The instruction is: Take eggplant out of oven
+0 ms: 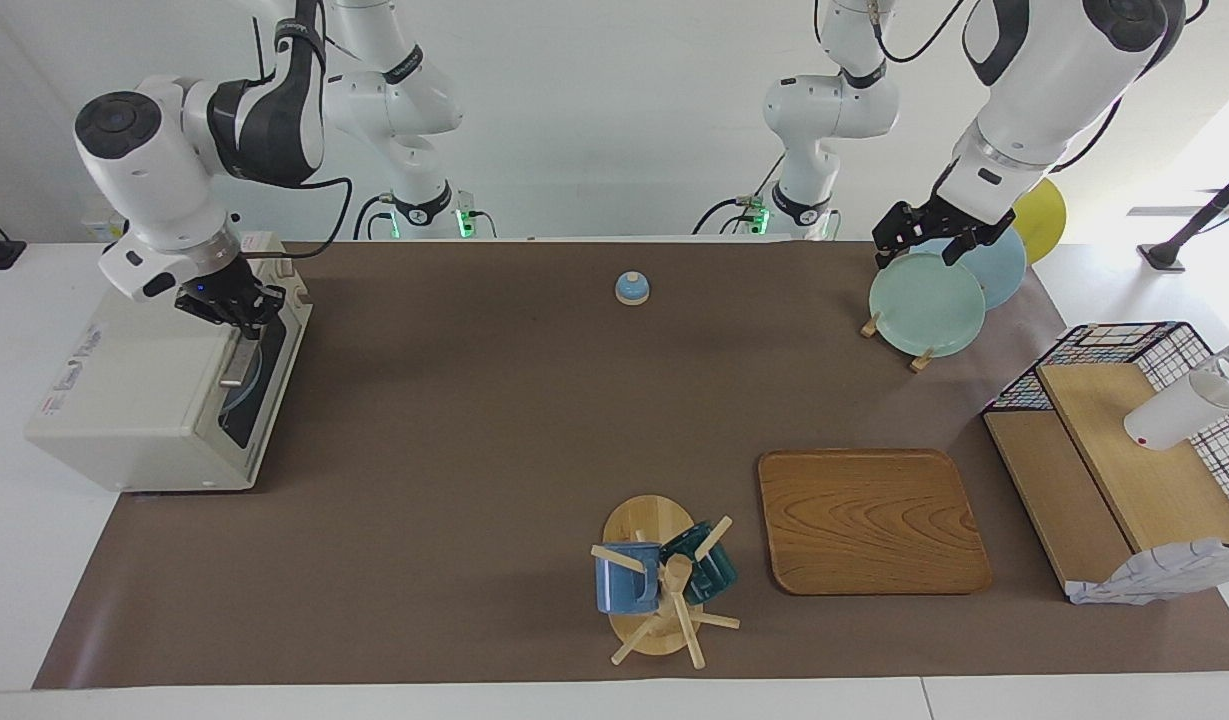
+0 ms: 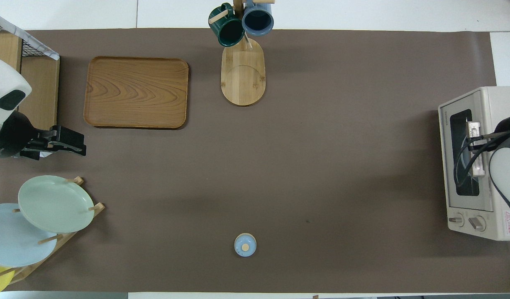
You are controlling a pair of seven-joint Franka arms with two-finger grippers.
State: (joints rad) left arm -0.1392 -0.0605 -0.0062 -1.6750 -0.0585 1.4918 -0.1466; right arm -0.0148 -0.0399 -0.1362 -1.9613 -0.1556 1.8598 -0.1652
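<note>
The cream-white oven stands at the right arm's end of the table, and it also shows in the overhead view. Its dark glass door is shut. A pale round shape shows dimly through the glass. The eggplant is hidden. My right gripper is at the top edge of the door, at the silver bar handle; it also shows in the overhead view. My left gripper hangs open and empty over the plate rack and waits.
A plate rack holds a green plate and blue and yellow plates at the left arm's end. There is also a wooden tray, a mug tree, a small blue bell and a wire basket with wooden boards.
</note>
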